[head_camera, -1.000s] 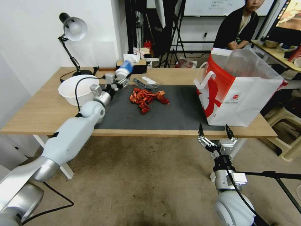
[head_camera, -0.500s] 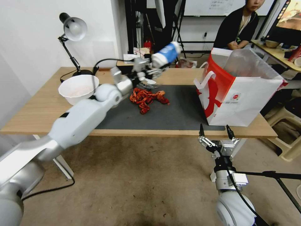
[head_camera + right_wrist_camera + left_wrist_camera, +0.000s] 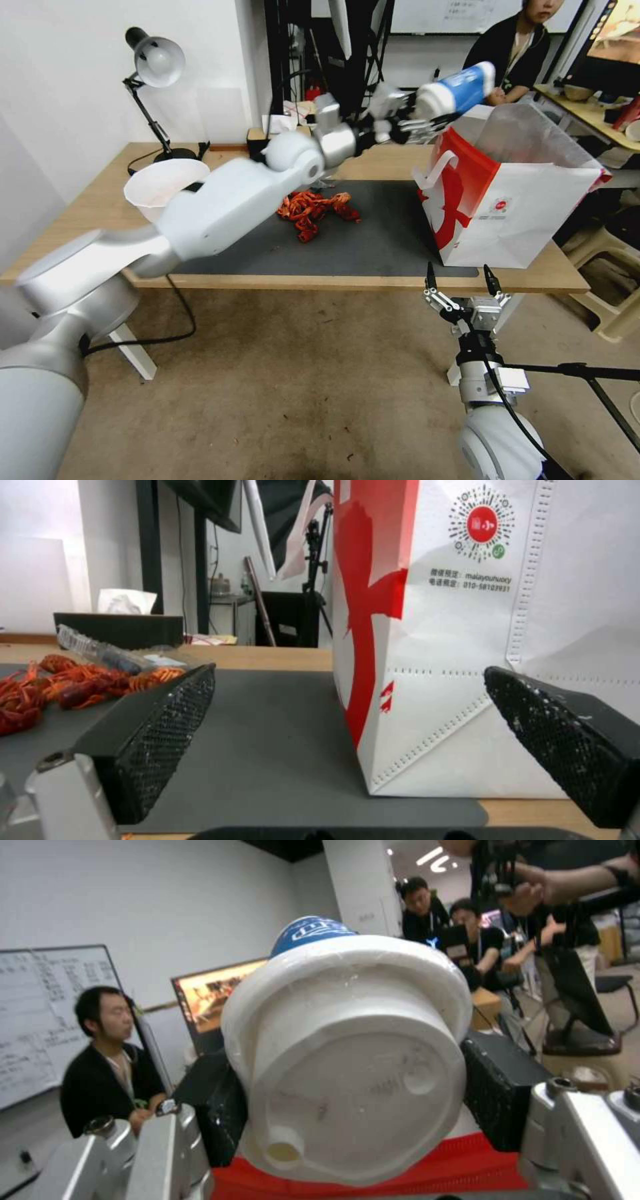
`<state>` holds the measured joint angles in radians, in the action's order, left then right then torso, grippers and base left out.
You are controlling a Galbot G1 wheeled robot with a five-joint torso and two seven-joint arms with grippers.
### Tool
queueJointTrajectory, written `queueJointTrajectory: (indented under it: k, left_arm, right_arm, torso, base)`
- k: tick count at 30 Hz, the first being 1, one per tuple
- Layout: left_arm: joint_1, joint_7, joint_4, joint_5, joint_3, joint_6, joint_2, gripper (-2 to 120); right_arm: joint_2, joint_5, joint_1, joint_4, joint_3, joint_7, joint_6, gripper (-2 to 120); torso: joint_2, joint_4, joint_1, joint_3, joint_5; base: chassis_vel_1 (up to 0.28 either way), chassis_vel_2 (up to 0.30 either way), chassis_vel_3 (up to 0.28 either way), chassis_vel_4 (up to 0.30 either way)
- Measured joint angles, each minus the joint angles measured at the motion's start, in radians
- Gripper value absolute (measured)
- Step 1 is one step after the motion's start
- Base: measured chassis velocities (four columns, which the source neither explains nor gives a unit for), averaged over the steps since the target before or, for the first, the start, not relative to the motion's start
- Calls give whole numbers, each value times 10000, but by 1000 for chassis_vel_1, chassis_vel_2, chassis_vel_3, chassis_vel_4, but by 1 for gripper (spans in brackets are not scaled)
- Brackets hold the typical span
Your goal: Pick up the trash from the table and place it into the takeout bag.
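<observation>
I have the left gripper (image 3: 427,117) stretched out high across the bench (image 3: 100,233), its fingers (image 3: 220,1105) clamped on either side of the white-lidded blue cup (image 3: 457,90). The cup lies tilted nearly sideways in the grip, lid end toward the wrist, hanging in the air just at the near upper edge of the takeout bag (image 3: 513,207) (over its red side panel, from what the wrist camera gives me). The bag stands upright at the right end of the dark mat (image 3: 373,240). A heap of red crayfish shells (image 3: 313,210) sits mid-mat. My right gripper (image 3: 460,283) waits low before the bench edge, fingers spread wide.
</observation>
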<state>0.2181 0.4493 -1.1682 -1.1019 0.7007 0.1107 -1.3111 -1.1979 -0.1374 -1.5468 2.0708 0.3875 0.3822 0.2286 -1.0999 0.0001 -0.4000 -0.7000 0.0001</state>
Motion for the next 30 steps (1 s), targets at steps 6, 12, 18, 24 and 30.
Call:
queueJointTrajectory:
  k: [6,12,18,24,30]
  left_arm:
    - [431,83,931,-103,588,-61,-913,64]
    - [776,265,2232,-11,640,-52,-1996,64]
    - [865,335,2654,215,819,-122,-2381,64]
    - [856,314,2827,343,834,-145,-2480,78]
    - [850,281,2815,355,786,-211,-2351,97]
  right_arm:
    - [-58,11,17,0,0,0,3,100]
    - [-111,12,24,35,12,2,3,100]
    - [-123,7,33,43,48,11,6,100]
    - [-95,-34,13,82,132,30,14,100]
    - [-109,-38,16,78,124,31,23,100]
  torso:
    - [0,0,0,0,0]
    - [0,-1,-1,0,2]
    - [-1,-1,0,0,0]
    - [-1,0,0,0,-1]
    - [-1,0,-1,0,-1]
  base:
    - [0,0,0,0]
    - [0,0,0,0]
    - [0,0,0,0]
    - [0,0,0,0]
    - [0,0,0,0]
